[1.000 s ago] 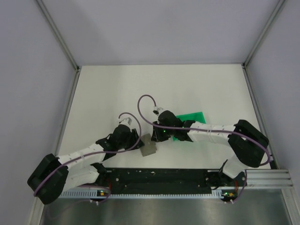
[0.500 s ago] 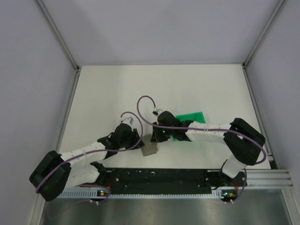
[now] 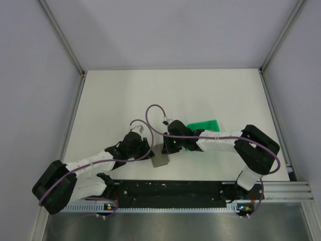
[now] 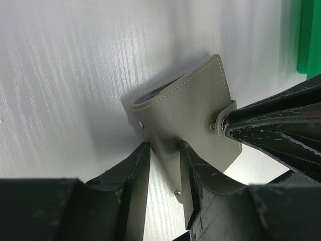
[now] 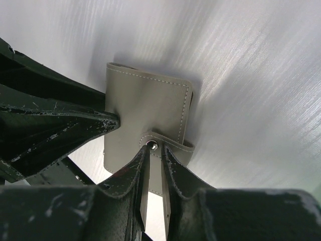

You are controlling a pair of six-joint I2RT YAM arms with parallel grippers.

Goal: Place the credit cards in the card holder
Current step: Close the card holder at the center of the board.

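The card holder is a grey leather sleeve with a snap strap, lying near the table's front edge between the two arms. My left gripper has its two fingertips still apart, closing around the holder's near edge, which is lifted off the table. My right gripper is nearly closed, pinching the strap at its snap on the holder's opposite side. Seen from above, the left gripper and right gripper meet over the holder. The credit cards are out of view.
A bright green plastic frame lies just behind the right arm's wrist, and its edge shows in the left wrist view. The black rail with the arm bases runs along the near edge. Metal posts rise at the table's back corners.
The right gripper moved down onto the holder's strap and narrowed. The left gripper's fingers closed in on the holder's near edge, and the holder's edge lifted slightly.
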